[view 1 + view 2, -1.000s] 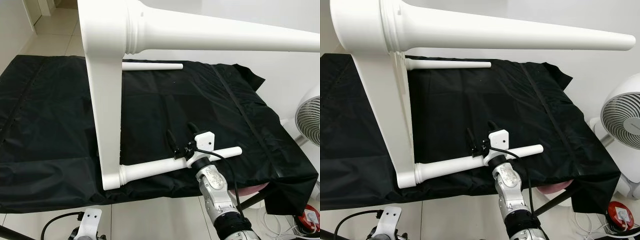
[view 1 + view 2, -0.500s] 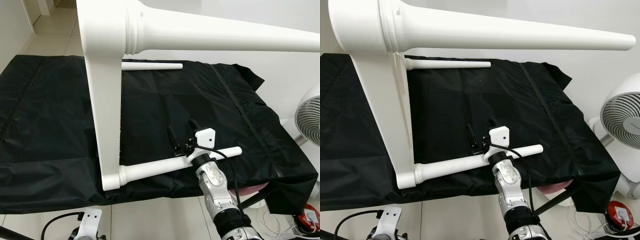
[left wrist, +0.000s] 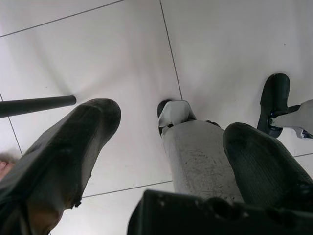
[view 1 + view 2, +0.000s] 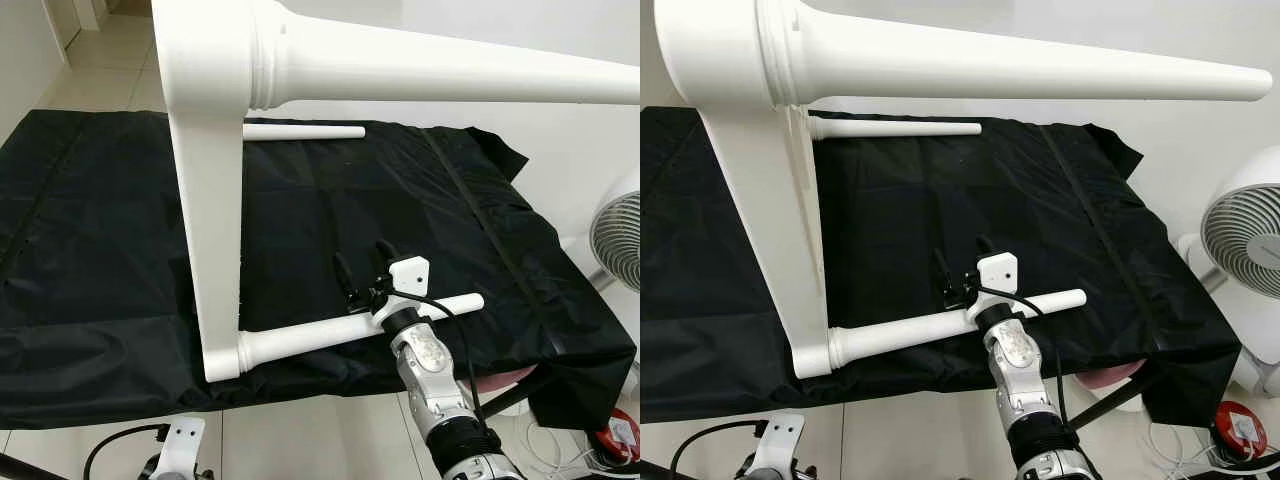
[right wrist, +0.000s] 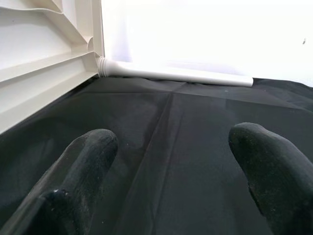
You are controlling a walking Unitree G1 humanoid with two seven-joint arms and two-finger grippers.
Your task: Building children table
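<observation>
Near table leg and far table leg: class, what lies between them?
Between the near table leg and far table leg, only bare black cloth, plus the right gripper; eye views.

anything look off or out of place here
The white table stands on its edge on the black cloth, its legs sticking out sideways, which fits a build under way. The right gripper hovers open just above the near leg. Nothing looks broken or spilled.

A black cloth [image 4: 100, 250] covers the bench, its edges hanging over the sides; on it the white table top [image 4: 210, 230] stands on edge, its near leg [image 4: 330, 332] and far leg [image 4: 300, 131] lying along the cloth; white tiled floor [image 4: 300, 440] lies below.
</observation>
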